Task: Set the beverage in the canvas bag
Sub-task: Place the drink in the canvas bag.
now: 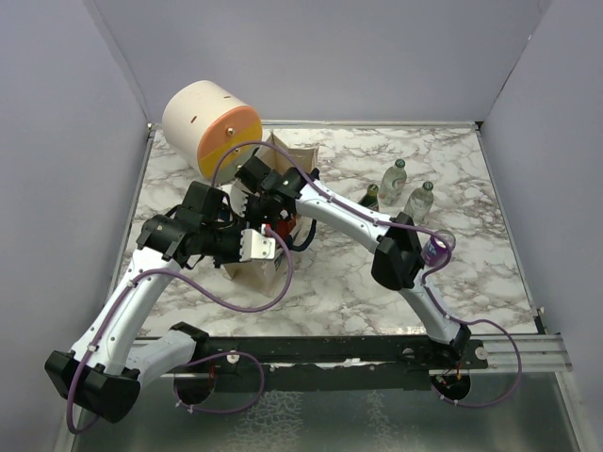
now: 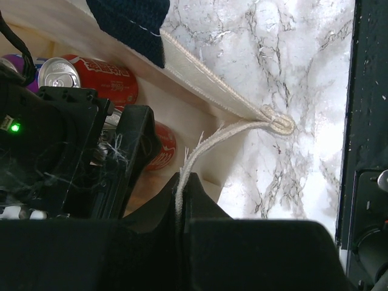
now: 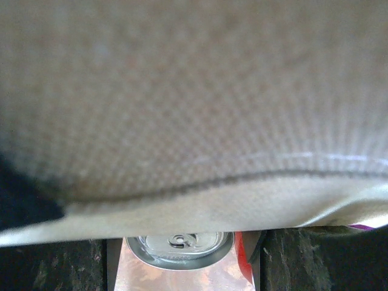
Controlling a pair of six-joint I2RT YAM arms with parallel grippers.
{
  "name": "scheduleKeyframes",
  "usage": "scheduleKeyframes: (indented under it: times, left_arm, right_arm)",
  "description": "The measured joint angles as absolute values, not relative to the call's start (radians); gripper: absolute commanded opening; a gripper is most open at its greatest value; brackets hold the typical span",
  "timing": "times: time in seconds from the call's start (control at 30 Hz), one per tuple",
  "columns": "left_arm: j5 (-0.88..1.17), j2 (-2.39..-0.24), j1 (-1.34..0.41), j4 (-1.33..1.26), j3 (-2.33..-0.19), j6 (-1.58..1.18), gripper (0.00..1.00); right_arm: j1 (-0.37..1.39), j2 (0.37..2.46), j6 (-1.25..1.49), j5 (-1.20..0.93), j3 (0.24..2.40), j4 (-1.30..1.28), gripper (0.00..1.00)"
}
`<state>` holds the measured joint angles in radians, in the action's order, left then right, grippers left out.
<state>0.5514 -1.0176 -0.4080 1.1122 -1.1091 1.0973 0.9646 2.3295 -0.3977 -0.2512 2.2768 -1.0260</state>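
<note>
Cream canvas fills your right wrist view. A blurred fold of the canvas bag (image 3: 194, 109) lies across the right gripper (image 3: 182, 268). Under it, the silver lid of a red can (image 3: 179, 242) sits between the two dark fingers. The lid faces back toward the camera, so the can's long axis runs roughly along the fingers. Those jaws stand about half apart, and you can't tell here whether they press the can's sides.

The left wrist view shows what that one hides. Your left gripper (image 2: 180, 197) is pinched tight on the bag's corded rim. The rim runs diagonally ahead of the fingertips to a looped corner over the marble table (image 2: 291, 91).

Left of the pinch, inside the bag, a lidded red can (image 2: 97, 76) lies on its side. Its long axis is crosswise to your left fingers and its lid points away to the left. You can't tell whether it's the same can seen from the right wrist. A second red can (image 2: 162, 144) pokes out behind the right arm's black jaw, and a purple can (image 2: 12, 62) shows at the far left edge. A navy strap (image 2: 130, 24) drapes over the rim ahead.

Overhead, both arms cross above the bag and cover most of it. A cream-and-orange drum (image 1: 209, 122) sits just beyond the grippers. Three bottles (image 1: 394, 179) stand well off to the right gripper's right.
</note>
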Motion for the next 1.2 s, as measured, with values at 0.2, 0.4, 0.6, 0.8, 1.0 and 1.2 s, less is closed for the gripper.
scheduleKeyframes:
  times: [0.2, 0.4, 0.6, 0.8, 1.0, 1.2]
  left_arm:
    - [0.548, -1.019, -0.408, 1.105, -1.109, 1.083, 0.04]
    - [0.532, -1.02, -0.408, 1.097, -1.129, 1.019, 0.33]
    - [0.502, -0.971, -0.408, 1.08, -1.151, 0.916, 0.95]
    - [0.465, -0.848, -0.408, 1.047, -1.152, 0.809, 0.99]
    - [0.436, -0.831, -0.399, 1.032, -1.179, 0.699, 0.99]
    - [0.426, -0.821, -0.322, 0.986, -1.183, 0.53, 0.98]
  right_arm:
    - [0.959, 2.329, -0.398, -0.259, 2.268, -1.018, 0.03]
    - [0.934, 2.32, -0.39, -0.33, 2.262, -1.008, 0.02]
    - [0.896, 2.261, -0.389, -0.402, 2.172, -0.966, 0.02]
    - [0.881, 2.248, -0.382, -0.453, 2.151, -0.949, 0.02]
    - [0.879, 2.247, -0.362, -0.487, 2.14, -0.922, 0.02]
    - [0.879, 2.23, -0.34, -0.518, 2.093, -0.883, 0.01]
